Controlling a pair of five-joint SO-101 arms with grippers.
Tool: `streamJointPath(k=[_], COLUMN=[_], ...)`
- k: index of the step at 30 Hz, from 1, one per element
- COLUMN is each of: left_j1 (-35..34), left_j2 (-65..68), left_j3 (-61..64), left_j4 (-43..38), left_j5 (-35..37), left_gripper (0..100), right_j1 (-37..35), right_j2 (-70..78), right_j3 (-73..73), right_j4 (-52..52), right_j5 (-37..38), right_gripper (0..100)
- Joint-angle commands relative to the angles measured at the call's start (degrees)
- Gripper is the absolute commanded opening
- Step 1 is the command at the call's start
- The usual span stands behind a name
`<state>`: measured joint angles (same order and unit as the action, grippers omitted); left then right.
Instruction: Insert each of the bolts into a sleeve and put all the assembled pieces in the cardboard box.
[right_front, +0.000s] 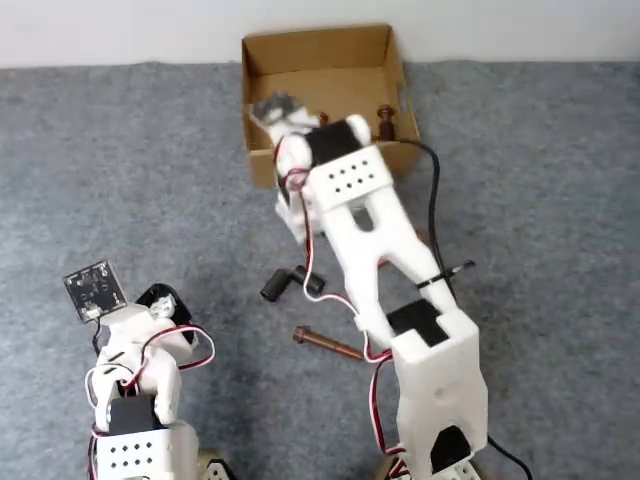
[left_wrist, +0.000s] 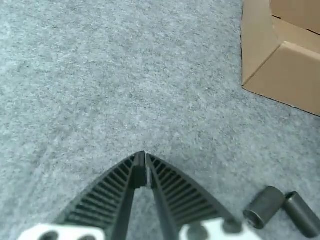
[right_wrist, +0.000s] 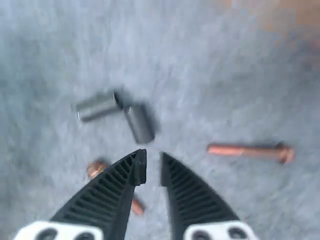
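**A:** Begin closest in. What is the right end effector (right_wrist: 152, 167) doing?

**B:** Its jaws stand slightly parted with nothing between them, hanging low over the grey desk (right_wrist: 240, 75). Just past its tips lie two dark sleeves (right_wrist: 139, 124), close together at an angle. One copper bolt (right_wrist: 250, 150) lies flat off to one side of the tips. A second bolt (right_wrist: 96, 169) sits nearer in, partly hidden behind one finger.

**A:** And the left end effector (left_wrist: 145, 165)?

**B:** It is pressed together, empty, above bare desk. The same sleeves are off to its side, and the cardboard box (right_front: 320, 45) is farther beyond.

**A:** Is anything in the box?

**B:** Toward its near right side there seem to be at least two assembled pieces, though they are too small to be sure.

**A:** So which step is this?

**B:** I judge it the start of another pairing, choosing a part to pick up. Two bolts and two sleeves lie loose, so roughly two assemblies are left.

**A:** What does the next move need?

**B:** Probably a wider spread, a short drop, and jaws set squarely across one sleeve so it does not roll away. The left arm would then have to hold a bolt in line with the bore.
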<state>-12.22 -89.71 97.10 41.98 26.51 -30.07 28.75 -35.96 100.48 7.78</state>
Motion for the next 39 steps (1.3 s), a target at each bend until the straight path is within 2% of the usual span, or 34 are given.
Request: streamJointPath(k=[1,12,18,20,24,26,28,39], left_j1=[-0.53,-0.53,-0.62,-0.62,-0.62,-0.62,-0.62,-0.35], left_j2=[-0.09,0.0,0.0,0.0,0.0,0.0,0.0,0.09], left_j3=[-0.31,-0.31,-0.31,-0.31,-0.31,-0.31,-0.31,-0.31], left_j4=[0.35,0.35,0.35,0.35,0.35,0.35,0.35,0.44], left_j5=[0.62,0.62,0.62,0.62,0.62,0.62,0.62,0.62], left_gripper=[0,0,0,0,0,0,0,0], right_j1=[-1.54,-5.05,-5.23,-5.23,-5.23,-5.05,-4.97,-4.79], right_j2=[-3.12,10.07,15.78,17.89,21.14,21.58,21.05,7.16], right_j3=[3.34,3.6,3.6,3.6,3.6,3.6,3.52,2.2], right_j4=[1.36,-7.6,-9.27,-9.8,-10.07,-9.8,-9.71,-2.68], right_j5=[0.44,6.24,6.42,6.42,6.24,6.07,5.8,-8.35], right_gripper=[17.7,19.0,18.9,16.3,0.2,2.7,0.5,0.9])
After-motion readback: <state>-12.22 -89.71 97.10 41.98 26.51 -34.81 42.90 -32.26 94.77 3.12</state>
